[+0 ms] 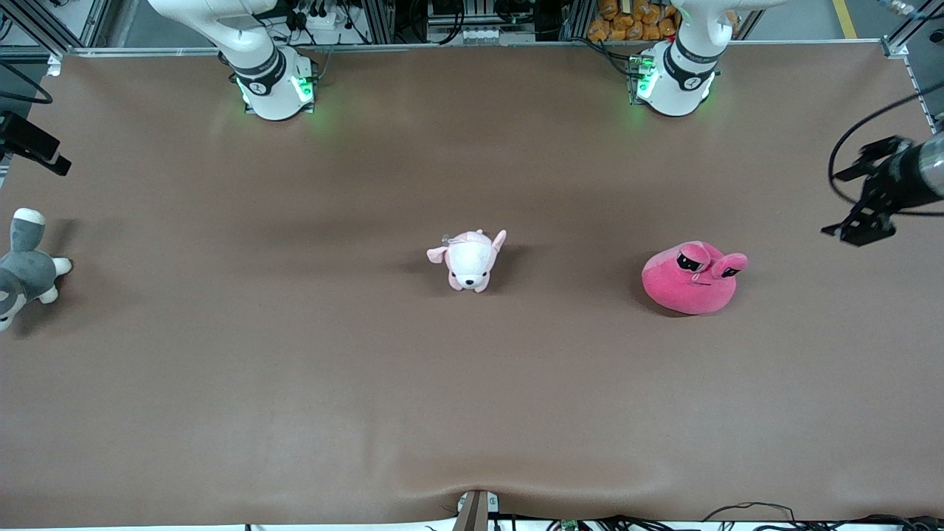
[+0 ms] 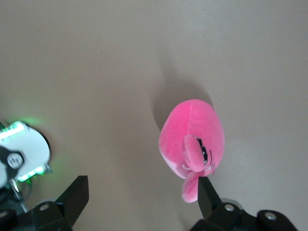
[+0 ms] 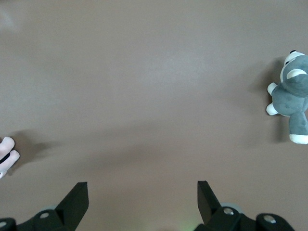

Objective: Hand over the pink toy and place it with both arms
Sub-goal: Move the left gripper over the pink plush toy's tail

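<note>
The pink toy point(image 1: 691, 278) sits on the brown worktop point(image 1: 472, 383) toward the left arm's end, at about three o'clock from the small puppy plush point(image 1: 469, 259) at the centre. The left gripper point(image 1: 863, 214) hangs in the air at roughly two o'clock from the toy, near the worktop's edge, its jaws spread wide and empty. The right gripper point(image 3: 139, 202) hovers over bare worktop toward the right arm's end, jaws also spread and empty, with the husky plush point(image 1: 22, 269) lying near that edge.

The step in hand looks like the left arm's first pick. To do it well, centre the spread jaws over the toy's rounded body rather than its stalk eyes point(image 1: 708, 262), descend squarely and close on the plush bulk, leaving part of it exposed for the right arm to take at the handover. The right arm waits.
</note>
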Action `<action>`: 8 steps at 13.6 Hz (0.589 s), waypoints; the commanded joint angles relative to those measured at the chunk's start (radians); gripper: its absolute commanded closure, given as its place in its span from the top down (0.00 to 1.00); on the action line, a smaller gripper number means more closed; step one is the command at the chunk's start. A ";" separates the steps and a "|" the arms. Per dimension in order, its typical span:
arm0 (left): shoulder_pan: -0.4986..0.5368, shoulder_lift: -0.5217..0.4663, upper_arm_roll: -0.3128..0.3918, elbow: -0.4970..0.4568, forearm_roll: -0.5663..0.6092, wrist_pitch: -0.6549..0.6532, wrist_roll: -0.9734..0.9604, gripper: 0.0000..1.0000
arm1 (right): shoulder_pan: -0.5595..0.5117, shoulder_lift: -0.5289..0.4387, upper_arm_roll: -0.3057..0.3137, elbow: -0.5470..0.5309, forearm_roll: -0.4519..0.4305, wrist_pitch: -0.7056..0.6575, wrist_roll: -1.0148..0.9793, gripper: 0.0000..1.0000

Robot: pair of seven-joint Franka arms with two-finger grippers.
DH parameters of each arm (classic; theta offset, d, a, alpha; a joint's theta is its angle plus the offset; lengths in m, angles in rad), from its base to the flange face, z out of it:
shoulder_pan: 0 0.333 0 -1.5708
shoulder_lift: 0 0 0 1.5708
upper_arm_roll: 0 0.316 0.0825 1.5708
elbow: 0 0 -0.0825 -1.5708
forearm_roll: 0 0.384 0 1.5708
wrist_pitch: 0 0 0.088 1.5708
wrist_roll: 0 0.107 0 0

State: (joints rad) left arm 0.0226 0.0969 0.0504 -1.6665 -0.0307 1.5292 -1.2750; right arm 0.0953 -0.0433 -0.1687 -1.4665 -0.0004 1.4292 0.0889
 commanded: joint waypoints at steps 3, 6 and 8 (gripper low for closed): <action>-0.032 0.108 -0.012 0.034 -0.029 -0.014 -0.454 1.00 | 0.000 0.000 0.009 -0.029 -0.076 0.020 -0.018 1.00; -0.027 0.121 -0.015 0.004 -0.156 0.087 -0.477 1.00 | 0.026 0.011 0.014 -0.031 -0.184 0.027 -0.021 1.00; -0.029 0.097 -0.024 -0.060 -0.149 0.158 -0.410 1.00 | 0.020 0.014 0.014 -0.032 -0.179 0.034 -0.018 1.00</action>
State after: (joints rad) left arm -0.0101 0.2263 0.0331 -1.6714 -0.1626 1.6322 -1.7235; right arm 0.1131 -0.0239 -0.1566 -1.4898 -0.1548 1.4498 0.0758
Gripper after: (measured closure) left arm 0.000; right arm 0.000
